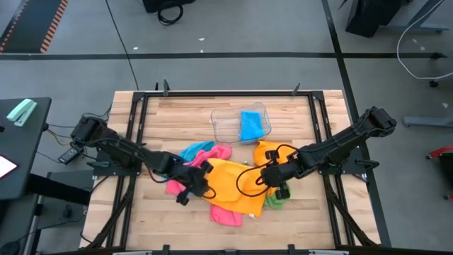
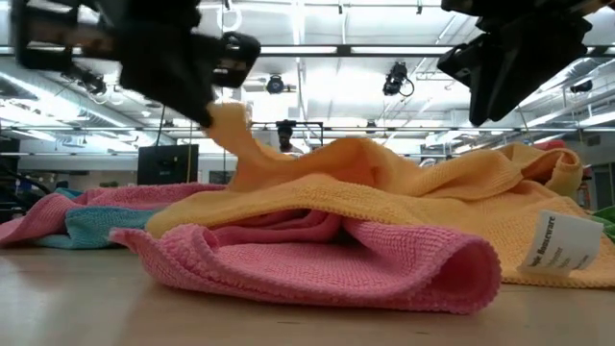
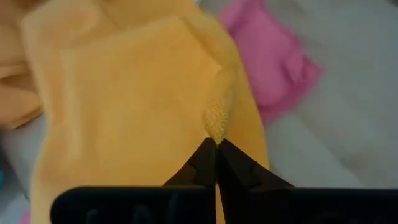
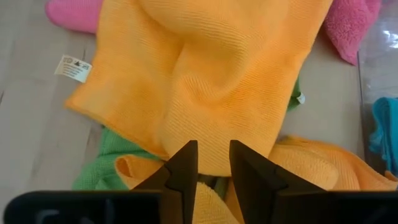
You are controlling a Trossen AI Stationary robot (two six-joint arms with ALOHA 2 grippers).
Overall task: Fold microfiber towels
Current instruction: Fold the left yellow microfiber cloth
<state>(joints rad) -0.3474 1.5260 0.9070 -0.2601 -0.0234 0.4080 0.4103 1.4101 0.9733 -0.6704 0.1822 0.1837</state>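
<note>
Two grippers noted over the towel pile mid-table. Orange towel (image 1: 230,183) edge is pinched by left gripper (image 3: 216,144); right gripper (image 4: 213,152) fingers narrowly parted above it, nothing held.

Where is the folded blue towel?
From above, the blue towel lies inside the clear plastic tray at the table's far middle, just beyond the orange towel.

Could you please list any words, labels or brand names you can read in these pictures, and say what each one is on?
None can be read with confidence.
White tag sewn to the edge of the orange towel, low view: dark print running sideways, too blurred to read.
The same kind of white tag at a corner of the orange towel, right wrist view: small symbols and print, too small to read.
No other text or signs show.
</note>
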